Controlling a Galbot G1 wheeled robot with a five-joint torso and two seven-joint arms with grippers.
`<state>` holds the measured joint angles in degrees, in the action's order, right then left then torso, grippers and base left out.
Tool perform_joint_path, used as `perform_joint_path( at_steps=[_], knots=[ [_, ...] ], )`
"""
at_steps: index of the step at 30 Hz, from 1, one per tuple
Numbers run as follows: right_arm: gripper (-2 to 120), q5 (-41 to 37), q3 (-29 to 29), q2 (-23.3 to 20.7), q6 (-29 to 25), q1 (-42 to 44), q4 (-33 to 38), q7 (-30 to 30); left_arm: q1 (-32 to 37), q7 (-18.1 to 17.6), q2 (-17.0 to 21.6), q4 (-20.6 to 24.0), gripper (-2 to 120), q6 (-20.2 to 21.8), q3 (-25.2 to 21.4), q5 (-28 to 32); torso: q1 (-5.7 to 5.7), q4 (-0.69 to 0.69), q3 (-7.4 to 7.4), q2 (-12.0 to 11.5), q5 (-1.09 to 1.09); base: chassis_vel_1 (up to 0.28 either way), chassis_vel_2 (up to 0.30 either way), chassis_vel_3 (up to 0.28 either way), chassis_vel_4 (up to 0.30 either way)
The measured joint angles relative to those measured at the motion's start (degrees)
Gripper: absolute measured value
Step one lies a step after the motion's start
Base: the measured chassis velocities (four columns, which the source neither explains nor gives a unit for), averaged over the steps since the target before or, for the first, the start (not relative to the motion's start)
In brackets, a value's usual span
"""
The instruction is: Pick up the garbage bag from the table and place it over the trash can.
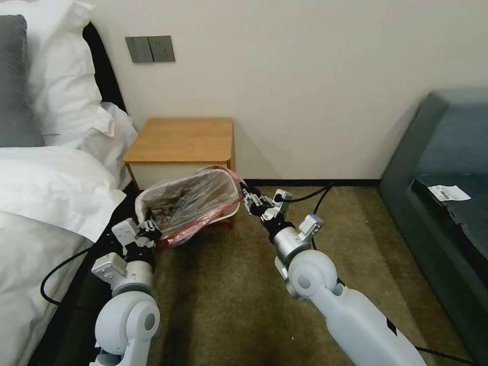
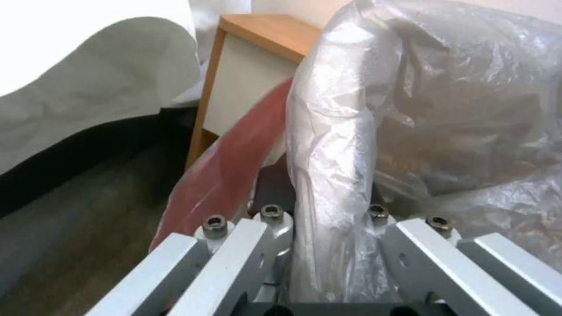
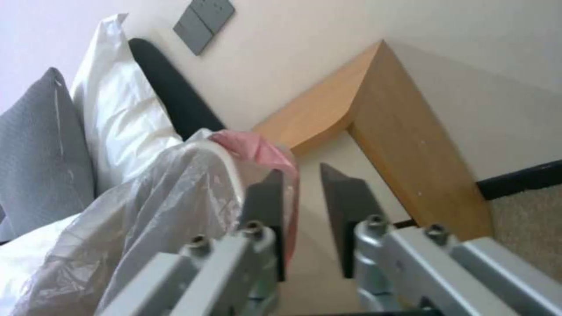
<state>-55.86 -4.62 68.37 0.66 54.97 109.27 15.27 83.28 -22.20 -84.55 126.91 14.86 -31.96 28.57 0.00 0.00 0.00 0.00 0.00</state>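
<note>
The garbage bag (image 1: 190,203), red-rimmed, sits stretched over the trash can (image 1: 223,217) held up in front of the table (image 1: 180,140). The left gripper (image 1: 147,229) pinches the bag's near-left edge; the right gripper (image 1: 252,199), fingers parted with a gap, sits at the bag's right rim.

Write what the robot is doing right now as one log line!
left gripper: shut on crinkly clear red-rimmed garbage bag | right gripper: open beside bag rim | bag: draped over cream plastic trash can | wooden nightstand table: behind

Bare wooden table (image 1: 180,139); bagged trash can (image 1: 230,214) held up.
</note>
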Motion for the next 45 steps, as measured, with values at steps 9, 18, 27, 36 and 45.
perform_joint_path(
  at_steps=[9,18,27,36,45],
  knots=[
    [0,0.63,-0.68,0.34,-0.09,0.25,-0.19,-0.2,-0.19,-0.06,-0.17,-0.02,9,0.0,-0.05,0.06,0.0,0.0,0.0,0.0,0.0,0.0,0.0,0.0,0.0],
    [0,0.72,-0.56,0.51,-0.49,0.82,1.12,0.2,-0.3,-0.16,-0.33,0.0,9,0.0,-0.21,0.15,0.0,0.0,0.0,0.0,0.0,0.0,0.0,0.0,0.0],
    [0,1.23,0.7,0.23,-1.03,5.37,4.74,1.03,-1.23,-0.31,-0.66,0.44,9,-0.14,-1.31,2.38,0.0,-0.01,0.0,0.0,0.0,0.0,0.0,0.0,0.0],
    [0,4.17,0.71,0.4,-1.99,6.6,2.54,0.33,-1.27,-1.21,-1.74,2.99,9,0.75,-1.5,6.9,0.0,0.0,0.0,0.0,0.0,0.0,0.0,0.0,0.0],
    [10,4.11,1.49,0.59,-2.04,7.51,5.48,-0.31,-1.43,-1.22,-1.64,2.11,9,0.75,-2.34,6.67,0.0,0.0,0.0,0.0,0.0,0.0,0.0,0.0,0.0]
  ],
)
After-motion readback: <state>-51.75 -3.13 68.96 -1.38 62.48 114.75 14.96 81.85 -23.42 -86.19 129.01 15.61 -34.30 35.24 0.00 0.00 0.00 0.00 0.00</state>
